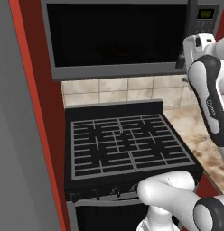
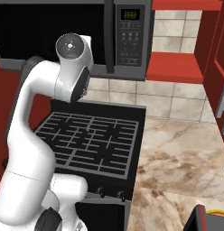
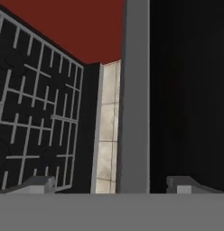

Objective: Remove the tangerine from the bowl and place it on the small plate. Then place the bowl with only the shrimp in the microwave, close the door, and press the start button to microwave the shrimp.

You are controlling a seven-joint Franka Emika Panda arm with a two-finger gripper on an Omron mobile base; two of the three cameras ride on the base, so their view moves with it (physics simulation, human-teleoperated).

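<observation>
The microwave (image 1: 118, 38) hangs above the stove, its keypad panel with the green display (image 2: 130, 34) on the right. In the left base view the door (image 1: 116, 72) with its black window looks flush with the box. My gripper (image 3: 113, 184) is held up just in front of the door's lower right corner (image 1: 180, 62). It is open, its fingertips (image 3: 39, 184) wide apart with nothing between them. The hand view is rolled and looks at the door's grey frame (image 3: 134, 90) and black glass. The tangerine, bowl, small plate and shrimp are out of view.
A black stove with a grey grate (image 1: 127, 144) sits under the microwave, tiled wall behind it. A marbled counter (image 2: 177, 158) runs to its right, with a red shelf (image 2: 175, 67) above and a dark and red object (image 2: 208, 219) at the near corner. A grey panel (image 1: 14, 135) stands at the left.
</observation>
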